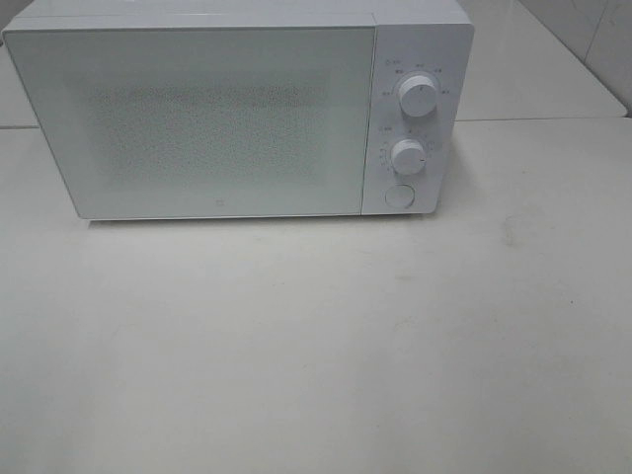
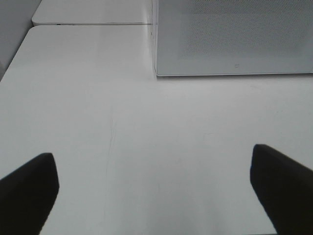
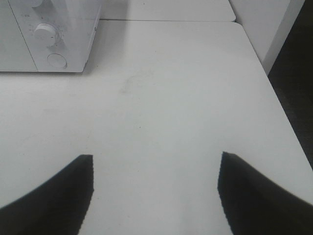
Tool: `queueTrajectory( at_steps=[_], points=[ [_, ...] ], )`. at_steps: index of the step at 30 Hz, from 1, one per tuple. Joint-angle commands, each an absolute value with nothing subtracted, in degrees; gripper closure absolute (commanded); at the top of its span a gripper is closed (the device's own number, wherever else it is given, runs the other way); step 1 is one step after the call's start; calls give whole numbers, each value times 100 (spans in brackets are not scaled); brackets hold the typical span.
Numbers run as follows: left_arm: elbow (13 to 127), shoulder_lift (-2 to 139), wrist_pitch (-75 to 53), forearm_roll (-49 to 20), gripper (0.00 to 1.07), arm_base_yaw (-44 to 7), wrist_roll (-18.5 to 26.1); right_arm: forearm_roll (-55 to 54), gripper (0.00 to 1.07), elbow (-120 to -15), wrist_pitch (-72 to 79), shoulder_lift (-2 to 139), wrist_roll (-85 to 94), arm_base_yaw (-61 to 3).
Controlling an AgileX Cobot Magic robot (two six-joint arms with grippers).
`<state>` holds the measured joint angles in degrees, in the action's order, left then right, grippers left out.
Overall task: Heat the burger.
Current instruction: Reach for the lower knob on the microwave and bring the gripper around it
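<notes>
The burger shows in no view, so where it sits cannot be told. It may lie behind the closed, frosted door [image 1: 197,118] of the microwave [image 1: 415,30], which fills the upper left of the high view and lets nothing show through. As such food goes, it should be light, soft and loosely stacked, best taken gently across the bun's sides. The left gripper [image 2: 154,191] stands wide open and the right gripper [image 3: 155,191] part open over bare table [image 1: 316,346], holding nothing. Neither arm shows in the high view.
</notes>
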<state>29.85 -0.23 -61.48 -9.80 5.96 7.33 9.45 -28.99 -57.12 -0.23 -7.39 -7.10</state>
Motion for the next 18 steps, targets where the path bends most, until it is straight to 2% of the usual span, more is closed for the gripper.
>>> queueTrajectory(
  at_steps=[1,18],
  points=[
    [2968,-166,-6159,-1060,7,556,682,945,37,-2876,-5701,-149,-693,-670],
    [2968,-166,-6159,-1060,7,556,682,945,37,-2876,-5701,-149,-693,-670]
  ],
)
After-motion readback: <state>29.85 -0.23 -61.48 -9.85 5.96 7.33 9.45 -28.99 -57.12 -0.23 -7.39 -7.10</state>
